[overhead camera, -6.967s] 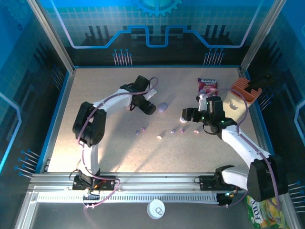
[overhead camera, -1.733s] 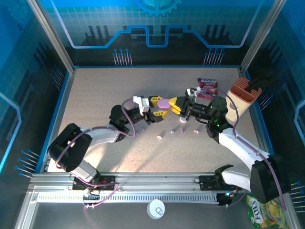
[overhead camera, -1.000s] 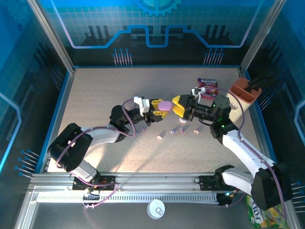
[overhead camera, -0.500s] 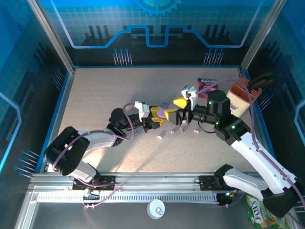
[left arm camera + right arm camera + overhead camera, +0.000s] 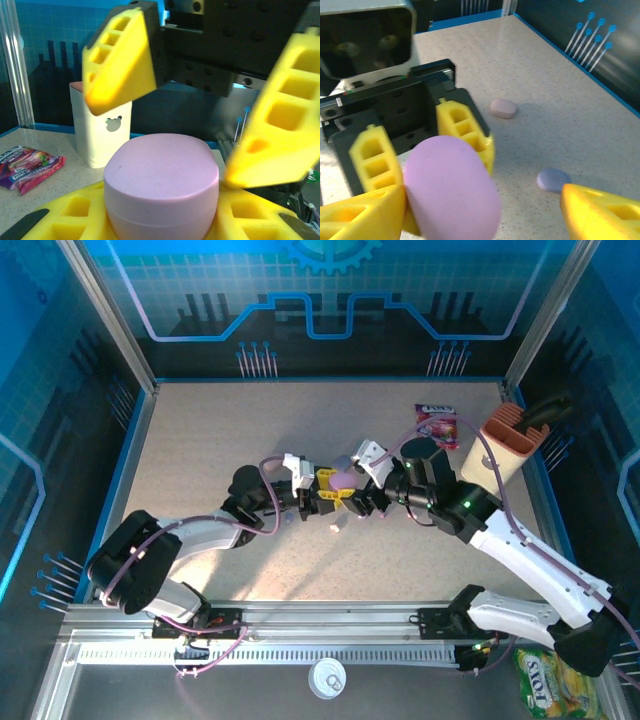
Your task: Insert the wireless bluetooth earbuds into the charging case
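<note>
1. Slippage is looming: left gripper [image 5: 160,220] is pinching the charging case [image 5: 162,170] between its jaws; right gripper [image 5: 482,205], jaws gaping around it, has yet to close on it.
2. Earbuds [image 5: 503,108] are lying on the table [image 5: 545,85] outside both jaws.

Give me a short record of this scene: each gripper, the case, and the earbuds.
left gripper: shut on the case
right gripper: open, one finger on either side of the case
case: purple, lid closed, held between the two arms
earbuds: loose on the table, none in the case
step pending: opening the case
</note>
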{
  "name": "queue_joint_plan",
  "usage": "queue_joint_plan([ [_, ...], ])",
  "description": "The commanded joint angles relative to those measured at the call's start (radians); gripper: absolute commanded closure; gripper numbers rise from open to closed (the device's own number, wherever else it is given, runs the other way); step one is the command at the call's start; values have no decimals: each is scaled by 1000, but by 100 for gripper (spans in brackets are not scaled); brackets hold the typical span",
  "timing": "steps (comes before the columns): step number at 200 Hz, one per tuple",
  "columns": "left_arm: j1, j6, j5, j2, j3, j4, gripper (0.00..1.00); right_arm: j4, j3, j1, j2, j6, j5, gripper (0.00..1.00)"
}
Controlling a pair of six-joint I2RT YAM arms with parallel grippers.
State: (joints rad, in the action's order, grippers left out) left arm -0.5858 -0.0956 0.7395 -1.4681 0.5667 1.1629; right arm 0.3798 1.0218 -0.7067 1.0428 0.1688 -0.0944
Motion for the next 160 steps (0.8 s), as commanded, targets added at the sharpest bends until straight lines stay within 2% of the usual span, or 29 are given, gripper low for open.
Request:
queue_joint_plan([
  [1, -6, 42, 36, 35, -18, -4, 65, -58, -13, 7, -26, -27, 76, 21],
  [38, -7, 35, 47, 38, -19, 5, 65, -94, -27, 44, -44, -68, 137, 21],
  [98, -6, 32, 56, 60, -28, -15, 65, -107, 3, 84, -14, -109, 93, 20],
  [124, 2, 43, 40, 49, -40, -2, 64, -181, -48, 99, -77, -113, 19, 20],
  [144, 23, 6, 34, 20, -53, 72, 65, -252, -114, 125, -153, -146, -45, 19],
  [160, 43, -37, 34, -4, -63, 146, 65, -298, -181, 159, -216, -224, -11, 19],
])
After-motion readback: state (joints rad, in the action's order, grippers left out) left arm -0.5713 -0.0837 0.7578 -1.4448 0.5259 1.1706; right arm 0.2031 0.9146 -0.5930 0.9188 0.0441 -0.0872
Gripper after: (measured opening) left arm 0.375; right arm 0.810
